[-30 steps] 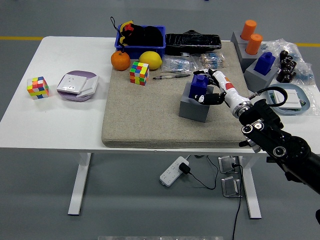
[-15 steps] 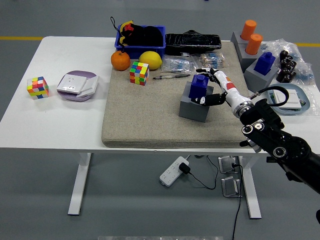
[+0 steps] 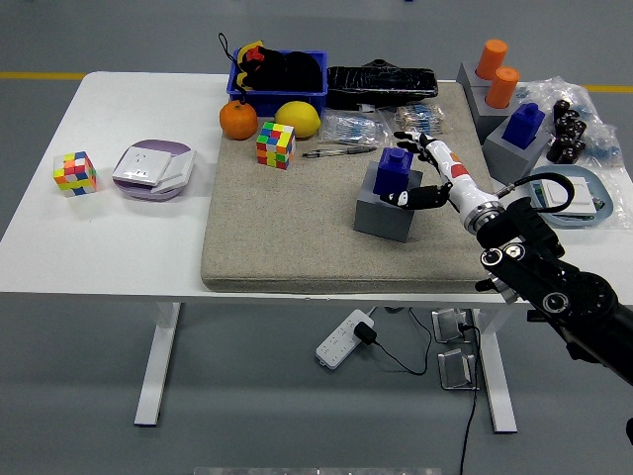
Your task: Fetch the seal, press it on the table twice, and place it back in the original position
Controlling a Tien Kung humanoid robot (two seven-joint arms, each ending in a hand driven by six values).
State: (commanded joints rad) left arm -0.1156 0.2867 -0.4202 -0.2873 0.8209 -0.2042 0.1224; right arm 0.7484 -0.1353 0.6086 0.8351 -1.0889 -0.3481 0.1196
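Orange point(image 3: 237, 120), lemon point(image 3: 298, 119), two puzzle cubes point(image 3: 276, 144) point(image 3: 75, 172), blue bin point(image 3: 281, 83).

No text, label, brand, number or sign could be read on any object across the white table point(image 3: 129, 237) or the grey mat point(image 3: 287, 228).

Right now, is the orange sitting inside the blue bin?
No, the orange sits on the table in front of the blue bin, beside the lemon.
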